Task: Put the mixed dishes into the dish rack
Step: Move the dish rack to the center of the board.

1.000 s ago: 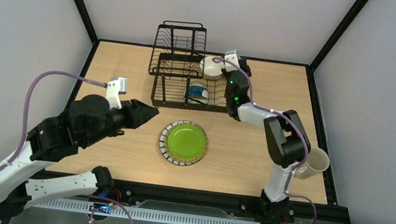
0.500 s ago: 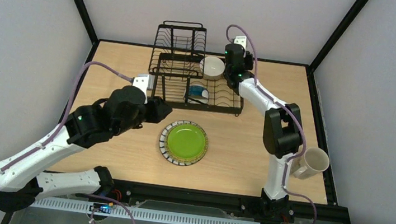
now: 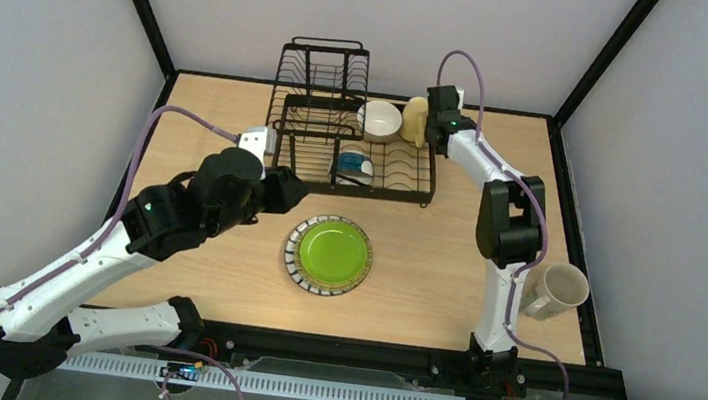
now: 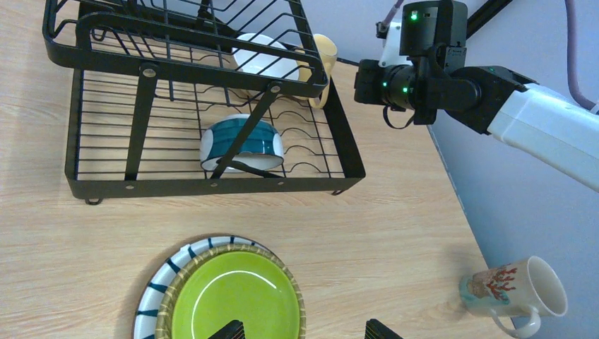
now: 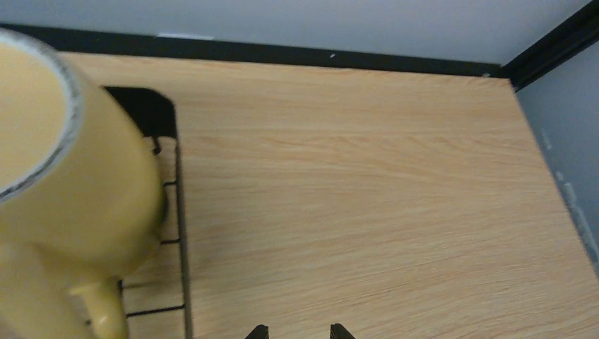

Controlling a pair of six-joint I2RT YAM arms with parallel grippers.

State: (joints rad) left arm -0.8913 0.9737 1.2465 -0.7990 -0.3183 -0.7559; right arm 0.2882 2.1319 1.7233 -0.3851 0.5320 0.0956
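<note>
From above, the white bowl (image 3: 379,119), blue bowl (image 3: 354,168) and yellow mug (image 3: 414,121) are seen in the rack (image 3: 381,195), the plate (image 3: 328,254) and cream mug (image 3: 553,290) on the tabletop (image 3: 424,258). Left wrist: the left gripper (image 4: 305,330) is held open over the plate. Right wrist: the right gripper (image 5: 298,332) is seen open beside the yellow mug.

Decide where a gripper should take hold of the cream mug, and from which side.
The cream mug appears to stand upright, mouth up, with its handle toward the near side. Probably best to come down from above and pinch the rim wall, one finger inside and one outside, on the far side clear of the handle.
</note>
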